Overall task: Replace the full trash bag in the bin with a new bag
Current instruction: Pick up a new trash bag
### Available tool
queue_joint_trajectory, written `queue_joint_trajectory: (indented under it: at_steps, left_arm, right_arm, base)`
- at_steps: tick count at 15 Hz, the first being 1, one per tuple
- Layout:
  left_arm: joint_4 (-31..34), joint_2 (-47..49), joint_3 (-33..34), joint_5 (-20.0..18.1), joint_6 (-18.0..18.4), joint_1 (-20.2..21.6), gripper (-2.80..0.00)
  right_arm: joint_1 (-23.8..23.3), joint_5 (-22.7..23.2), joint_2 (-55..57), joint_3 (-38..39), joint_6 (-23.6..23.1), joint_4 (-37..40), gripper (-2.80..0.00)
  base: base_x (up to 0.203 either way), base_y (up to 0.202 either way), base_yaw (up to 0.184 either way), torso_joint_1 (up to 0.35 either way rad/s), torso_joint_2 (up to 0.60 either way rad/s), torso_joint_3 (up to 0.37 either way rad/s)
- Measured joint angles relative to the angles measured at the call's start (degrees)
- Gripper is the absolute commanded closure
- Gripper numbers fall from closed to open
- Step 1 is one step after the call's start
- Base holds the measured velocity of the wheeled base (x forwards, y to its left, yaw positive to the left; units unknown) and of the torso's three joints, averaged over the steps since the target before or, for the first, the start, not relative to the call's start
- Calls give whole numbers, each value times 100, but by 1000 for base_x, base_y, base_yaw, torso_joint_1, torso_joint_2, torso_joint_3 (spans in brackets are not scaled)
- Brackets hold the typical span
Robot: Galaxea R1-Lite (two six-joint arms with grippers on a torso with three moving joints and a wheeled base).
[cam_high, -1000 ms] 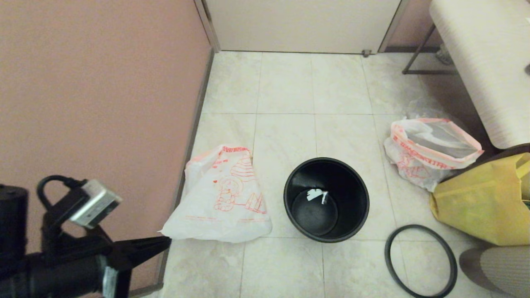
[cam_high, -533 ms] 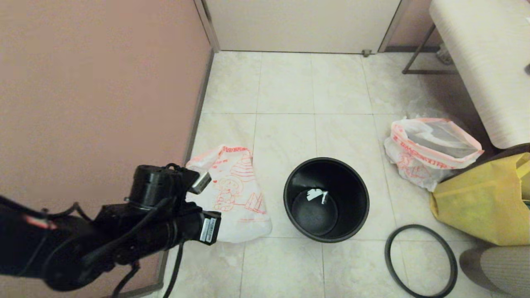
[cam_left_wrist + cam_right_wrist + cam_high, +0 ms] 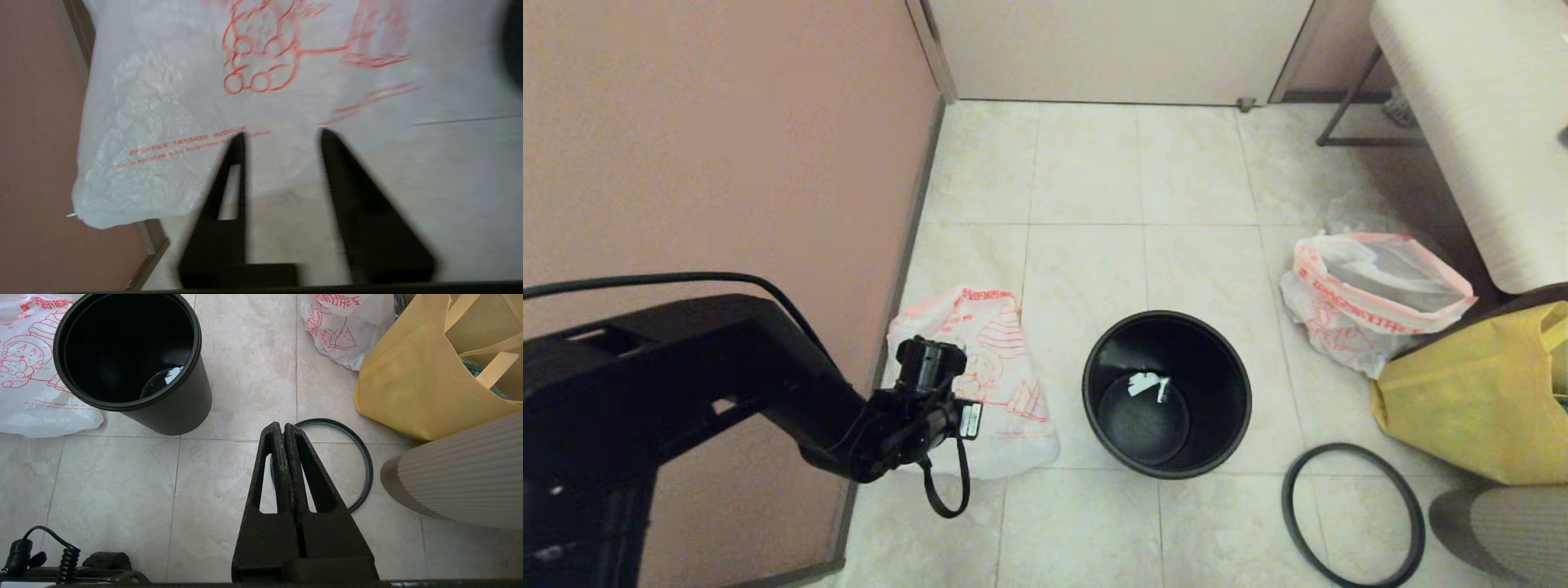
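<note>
Left gripper (image 3: pixel 282 132): fingers apart, empty, above new bag (image 3: pixel 980 392). Right gripper (image 3: pixel 282 426): fingers together, high above floor. Bin (image 3: pixel 1166 394): unlined.

A yellow bag (image 3: pixel 1478 392) of soft fabric sits at the right edge of the pale tiled floor (image 3: pixel 1086 163), its looped handles (image 3: pixel 490 367) showing in the right wrist view. Just beside it, nearer the camera, stands a ribbed beige rounded object (image 3: pixel 1499 527) — only partly in view. A white bench-like top (image 3: pixel 1478 122) on a thin dark metal frame (image 3: pixel 1347 114) fills the far right corner. A pinkish wall (image 3: pixel 711 163) runs along the left — a pale door panel (image 3: pixel 1119 49) closes the far side.
</note>
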Motion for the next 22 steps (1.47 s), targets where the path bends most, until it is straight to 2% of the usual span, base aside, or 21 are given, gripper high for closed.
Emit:
queue_joint_trajectory:
  at_steps: [2, 7, 11, 13, 15, 18, 22]
  left_arm:
    - [15, 408, -282, 302, 28, 39, -280]
    - [350, 1203, -1112, 703, 20, -11, -280]
    - [360, 1679, -1512, 627, -5, -98, -280]
    - [366, 1763, -1403, 627, 9, -226, -280]
    - [367, 1688, -926, 628, 89, -407, -280]
    - [341, 1563, -353, 644, 561, -584, -280]
    - [322, 1683, -613, 649, 601, -553, -280]
  right_arm:
    - [0, 0, 0, 0, 0, 0, 0]
    - [0, 0, 0, 0, 2, 0, 0]
    - [0, 0, 0, 0, 0, 0, 0]
    - [0, 0, 0, 0, 0, -2, 0]
    - [0, 0, 0, 0, 0, 0, 0]
    - [0, 0, 5, 0, -1, 0, 0]
    - [0, 0, 5, 0, 2, -2, 0]
  base:
    - [0, 0, 0, 0, 0, 0]
    - [0, 0, 0, 0, 0, 0]
    - [0, 0, 0, 0, 0, 0]
    - [0, 0, 0, 0, 0, 0]
    - [0, 0, 0, 0, 0, 0]
    - [0, 0, 0, 0, 0, 0]
    - [0, 0, 0, 0, 0, 0]
